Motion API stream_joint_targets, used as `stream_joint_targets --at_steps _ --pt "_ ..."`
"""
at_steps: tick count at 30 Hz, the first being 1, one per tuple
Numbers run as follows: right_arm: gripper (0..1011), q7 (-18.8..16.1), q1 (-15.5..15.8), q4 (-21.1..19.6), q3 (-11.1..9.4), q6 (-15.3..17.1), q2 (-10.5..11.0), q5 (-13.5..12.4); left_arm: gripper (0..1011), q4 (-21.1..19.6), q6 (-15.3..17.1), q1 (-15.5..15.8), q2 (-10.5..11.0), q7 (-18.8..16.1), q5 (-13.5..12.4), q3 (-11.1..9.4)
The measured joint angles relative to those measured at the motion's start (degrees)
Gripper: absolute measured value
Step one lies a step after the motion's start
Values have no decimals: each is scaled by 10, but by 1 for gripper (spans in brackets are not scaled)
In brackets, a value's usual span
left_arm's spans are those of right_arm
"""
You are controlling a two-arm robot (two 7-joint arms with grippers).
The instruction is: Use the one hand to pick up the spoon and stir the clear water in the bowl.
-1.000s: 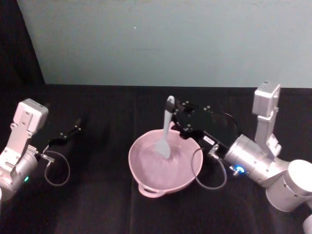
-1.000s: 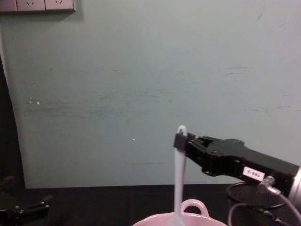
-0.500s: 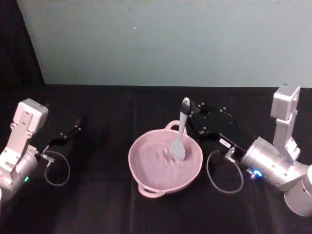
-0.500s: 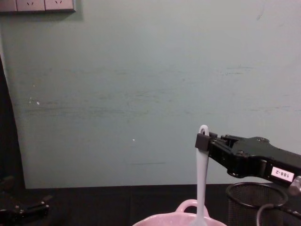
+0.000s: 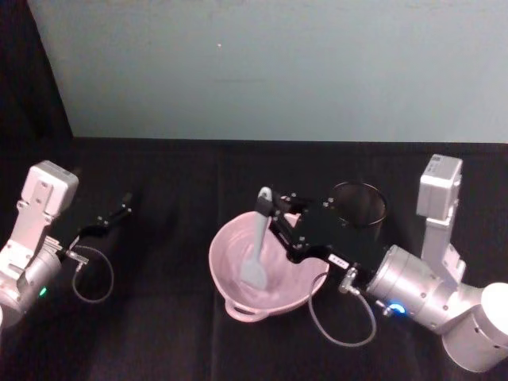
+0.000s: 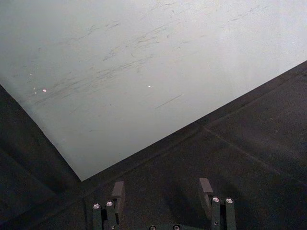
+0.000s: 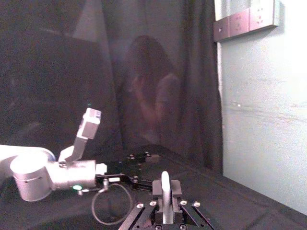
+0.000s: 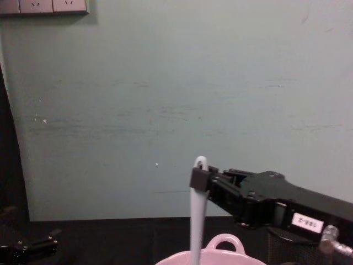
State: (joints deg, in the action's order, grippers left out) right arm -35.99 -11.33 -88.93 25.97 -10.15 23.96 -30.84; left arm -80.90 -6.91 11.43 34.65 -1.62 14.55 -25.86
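Note:
The pale pink bowl sits mid-table with water in it; its rim and loop handle rise at the bottom of the chest view. The white spoon stands nearly upright, its flat head dipped in the water toward the bowl's left side. My right gripper reaches over the bowl from the right and is shut on the spoon's handle near its top; in the right wrist view the handle rises between the fingers. My left gripper is parked at the far left, open.
A black wire-mesh cup stands just behind the right arm, to the right of the bowl. A grey cable loops from the right wrist over the black tablecloth. A pale green wall closes the back.
The right gripper has swept the spoon from the bowl's right side across to its left and nearer side. The mesh cup is now uncovered behind the arm. The left arm has not moved.

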Motion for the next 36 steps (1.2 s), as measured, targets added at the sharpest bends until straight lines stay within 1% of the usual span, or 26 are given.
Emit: stream_joint_targets --at_steps 2,7,10,16,20,26,29,32,34,36 --pt "111 -2 -5 5 8 0 -7 -2 1005 0 0 0 0 0 0 0" --pt "111 -3 -19 22 16 -3 -19 -1 1005 0 0 0 0 0 0 0" --pt "111 -3 -34 43 21 -8 -31 0 1005 0 0 0 0 0 0 0" --pt "111 -1 -59 85 23 -15 -46 6 1005 0 0 0 0 0 0 0" --pt "111 3 -70 104 17 -20 -50 7 1005 0 0 0 0 0 0 0" --pt "111 12 -76 114 0 -24 -43 11 1005 0 0 0 0 0 0 0" --pt "110 16 -76 114 -11 -25 -36 11 1005 0 0 0 0 0 0 0" --pt "111 18 -70 107 -21 -24 -26 11 1005 0 0 0 0 0 0 0" --pt "110 18 -69 105 -23 -24 -24 11 1005 0 0 0 0 0 0 0" --pt "111 18 -62 96 -27 -21 -17 11 1005 0 0 0 0 0 0 0"
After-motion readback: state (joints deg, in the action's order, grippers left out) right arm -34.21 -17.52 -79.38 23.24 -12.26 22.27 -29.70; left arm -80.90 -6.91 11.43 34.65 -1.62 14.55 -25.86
